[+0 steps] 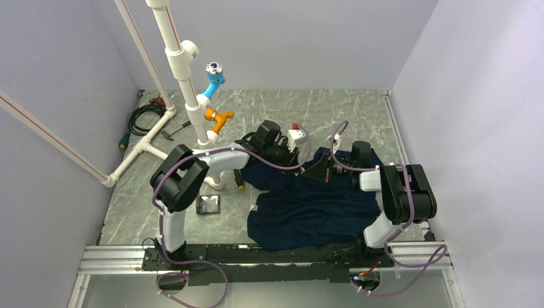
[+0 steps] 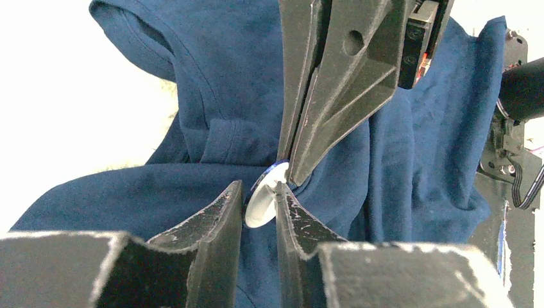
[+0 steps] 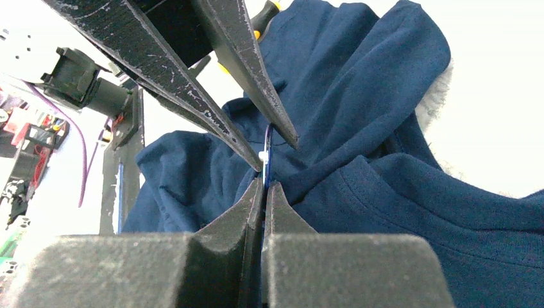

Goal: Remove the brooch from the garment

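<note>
brooch [image 2: 260, 208]: likely light, stiff; rim best held. left gripper [image 2: 258, 189] spread astride it; right gripper [image 2: 292, 172] pinched its rim.

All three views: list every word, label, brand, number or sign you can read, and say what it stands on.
None can be read.
The garment is plain navy cloth. The brooch shows only a pale face with no marking that can be made out. The white pipes carry no legible print.
</note>
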You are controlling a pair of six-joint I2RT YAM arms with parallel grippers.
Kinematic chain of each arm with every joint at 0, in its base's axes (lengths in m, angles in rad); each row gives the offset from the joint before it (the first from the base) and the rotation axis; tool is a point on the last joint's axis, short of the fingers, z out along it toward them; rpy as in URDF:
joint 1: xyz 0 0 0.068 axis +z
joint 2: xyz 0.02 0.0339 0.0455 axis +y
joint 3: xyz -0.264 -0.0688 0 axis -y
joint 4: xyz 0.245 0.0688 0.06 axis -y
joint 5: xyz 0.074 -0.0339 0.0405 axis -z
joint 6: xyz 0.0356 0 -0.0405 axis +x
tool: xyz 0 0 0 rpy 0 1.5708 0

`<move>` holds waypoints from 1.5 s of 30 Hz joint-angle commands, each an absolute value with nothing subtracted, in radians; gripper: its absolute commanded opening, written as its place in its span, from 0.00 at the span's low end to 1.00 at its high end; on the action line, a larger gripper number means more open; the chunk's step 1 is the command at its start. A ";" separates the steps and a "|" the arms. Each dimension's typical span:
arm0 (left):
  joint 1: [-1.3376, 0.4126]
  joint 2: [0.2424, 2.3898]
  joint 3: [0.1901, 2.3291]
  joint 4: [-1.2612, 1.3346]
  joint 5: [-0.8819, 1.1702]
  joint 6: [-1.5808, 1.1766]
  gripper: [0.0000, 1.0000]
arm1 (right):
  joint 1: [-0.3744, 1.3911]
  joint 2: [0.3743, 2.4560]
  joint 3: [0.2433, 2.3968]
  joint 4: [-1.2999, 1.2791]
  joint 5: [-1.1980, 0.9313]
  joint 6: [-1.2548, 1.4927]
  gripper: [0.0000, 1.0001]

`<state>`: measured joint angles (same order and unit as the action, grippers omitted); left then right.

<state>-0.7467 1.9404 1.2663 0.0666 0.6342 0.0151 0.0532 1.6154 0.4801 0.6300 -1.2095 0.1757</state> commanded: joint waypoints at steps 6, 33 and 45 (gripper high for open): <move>-0.743 1.941 1.299 0.023 0.549 0.077 0.26 | 0.055 1.583 0.470 0.707 -1.260 0.170 0.00; -0.735 1.898 1.292 -0.024 0.577 0.117 0.39 | 0.045 1.576 0.458 0.735 -1.222 0.190 0.00; -0.700 1.851 1.243 0.064 0.725 0.110 0.40 | 0.045 1.572 0.456 0.739 -1.220 0.187 0.00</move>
<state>-0.7124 1.9095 1.2556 0.0032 0.6449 0.0933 0.0490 1.6043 0.4625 0.6811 -1.1877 0.1940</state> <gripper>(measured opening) 0.413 0.021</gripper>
